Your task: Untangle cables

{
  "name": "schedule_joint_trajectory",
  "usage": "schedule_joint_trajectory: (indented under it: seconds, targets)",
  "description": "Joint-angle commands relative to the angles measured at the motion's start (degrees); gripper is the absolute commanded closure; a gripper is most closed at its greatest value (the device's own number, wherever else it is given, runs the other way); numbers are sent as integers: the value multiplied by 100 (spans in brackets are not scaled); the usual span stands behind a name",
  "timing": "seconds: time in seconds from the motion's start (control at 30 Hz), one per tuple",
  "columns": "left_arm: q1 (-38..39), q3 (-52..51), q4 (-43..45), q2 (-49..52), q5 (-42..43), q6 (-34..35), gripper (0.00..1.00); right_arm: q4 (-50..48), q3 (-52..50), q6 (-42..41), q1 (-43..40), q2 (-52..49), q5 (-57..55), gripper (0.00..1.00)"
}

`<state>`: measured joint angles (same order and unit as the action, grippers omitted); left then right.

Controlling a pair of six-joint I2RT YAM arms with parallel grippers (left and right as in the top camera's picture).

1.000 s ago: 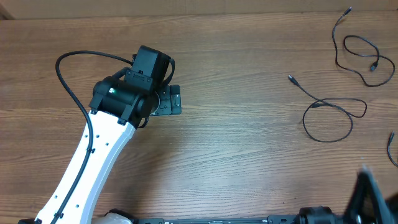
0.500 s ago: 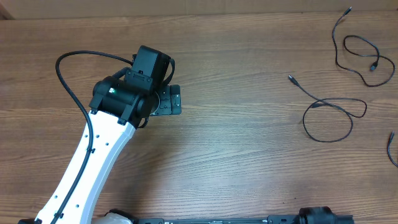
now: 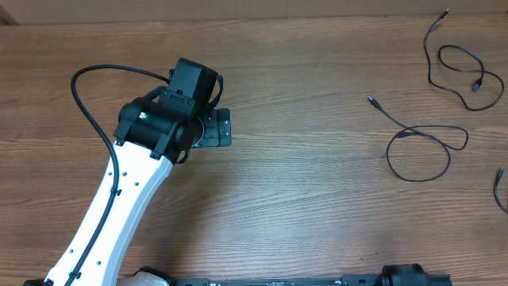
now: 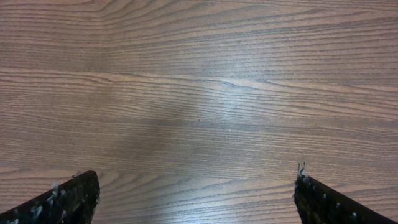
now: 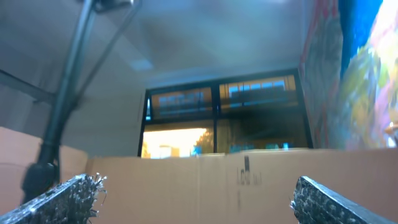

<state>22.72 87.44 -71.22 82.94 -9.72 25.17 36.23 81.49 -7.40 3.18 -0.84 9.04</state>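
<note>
Three thin black cables lie at the right of the wooden table in the overhead view. One cable [image 3: 429, 63] curls at the far right corner. A second cable [image 3: 388, 156] forms a loop below it, with a small plug [image 3: 370, 98] at its left end. A short piece of the third cable [image 3: 498, 191] shows at the right edge. My left gripper [image 3: 216, 129] hangs over the left half of the table, far from all of them. Its jaws stand open [image 4: 198, 202] over bare wood. My right gripper [image 5: 196, 199] is open and empty, pointing away from the table.
The left arm's thick black cord [image 3: 83, 103] arcs over the table's left side. In the right wrist view a cardboard wall [image 5: 205, 180] stands ahead with windows [image 5: 217, 118] beyond. The right arm's base [image 3: 413, 276] sits at the near edge.
The right arm showed at the overhead view's lower right corner a second ago and has since left that view. The left arm and the cables have not moved.
</note>
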Motion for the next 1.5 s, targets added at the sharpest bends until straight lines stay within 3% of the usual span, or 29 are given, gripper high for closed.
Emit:
schedule_joint_trajectory:
  seconds: [0.0,0.5,0.9,1.47]
  targets:
    - [-31,-42,-15,-11,-79,17,1,11,236,44,-70,59,2,0]
    - [-31,-42,-15,-11,-79,17,0,-20,264,42,-518,57,2,0]
    - [-31,-42,-15,-11,-79,17,0,-330,-688,-7,-501,57,-33,0]
    - [-31,-42,-15,-11,-79,17,0,-232,-1005,0,-142,57,4,0]
